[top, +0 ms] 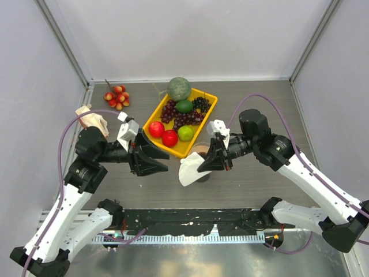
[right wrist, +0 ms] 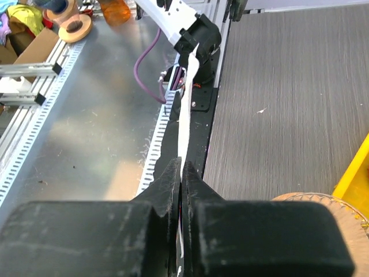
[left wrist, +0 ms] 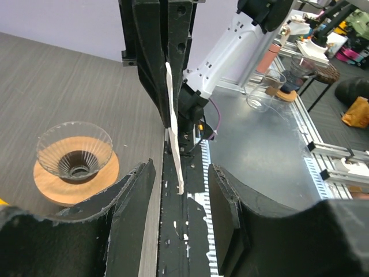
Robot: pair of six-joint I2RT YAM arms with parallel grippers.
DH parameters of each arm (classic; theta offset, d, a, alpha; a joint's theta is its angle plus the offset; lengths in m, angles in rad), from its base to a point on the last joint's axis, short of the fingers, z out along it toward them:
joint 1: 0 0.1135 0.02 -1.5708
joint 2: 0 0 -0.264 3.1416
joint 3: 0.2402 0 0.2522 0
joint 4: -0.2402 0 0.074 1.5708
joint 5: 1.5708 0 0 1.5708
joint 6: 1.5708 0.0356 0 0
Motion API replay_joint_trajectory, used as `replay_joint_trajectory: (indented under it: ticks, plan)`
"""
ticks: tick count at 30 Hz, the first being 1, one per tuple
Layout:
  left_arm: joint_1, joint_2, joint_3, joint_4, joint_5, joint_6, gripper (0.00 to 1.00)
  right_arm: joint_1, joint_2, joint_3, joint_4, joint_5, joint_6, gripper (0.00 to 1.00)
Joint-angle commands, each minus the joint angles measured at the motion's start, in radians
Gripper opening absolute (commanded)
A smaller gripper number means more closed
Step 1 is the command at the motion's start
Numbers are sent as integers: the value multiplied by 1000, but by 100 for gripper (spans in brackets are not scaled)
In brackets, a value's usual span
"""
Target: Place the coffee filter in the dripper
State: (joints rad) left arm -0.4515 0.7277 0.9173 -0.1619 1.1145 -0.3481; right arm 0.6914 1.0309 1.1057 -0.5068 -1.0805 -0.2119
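Observation:
The coffee filter (top: 188, 172) is a flat white paper held on edge above the table, with my right gripper (top: 202, 167) shut on its upper right part. In the right wrist view the filter (right wrist: 185, 109) runs edge-on out of the shut right gripper (right wrist: 183, 168). The clear ribbed dripper (left wrist: 74, 151) sits on a tan wooden ring (left wrist: 98, 176); from above the dripper (top: 200, 149) lies just behind the right gripper. My left gripper (top: 166, 163) stands open a little left of the filter. In its own view the filter (left wrist: 173, 124) hangs between the open fingers (left wrist: 134, 202) without touching them.
A yellow tray (top: 211, 107) of apples, limes and grapes stands behind the dripper, with a green melon (top: 179, 88) at its far corner. A bunch of red fruit (top: 117, 97) and a beige bundle of papers (top: 92, 119) lie at the far left. A black base plate (top: 190, 219) runs along the near edge.

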Motion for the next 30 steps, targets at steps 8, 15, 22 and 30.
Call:
replay_joint_trajectory:
  ticks: [8,15,22,30]
  plan:
    - [-64,58,-26,104,38,-78,42,42,31,11,-42,7,-84,5]
    - [-95,93,-34,148,51,-117,34,54,40,13,-49,28,-96,5]
    - [-105,99,-51,180,57,-135,32,63,47,16,-50,33,-98,5]
    - [-107,114,-55,225,57,-180,3,74,46,20,-68,42,-119,5]
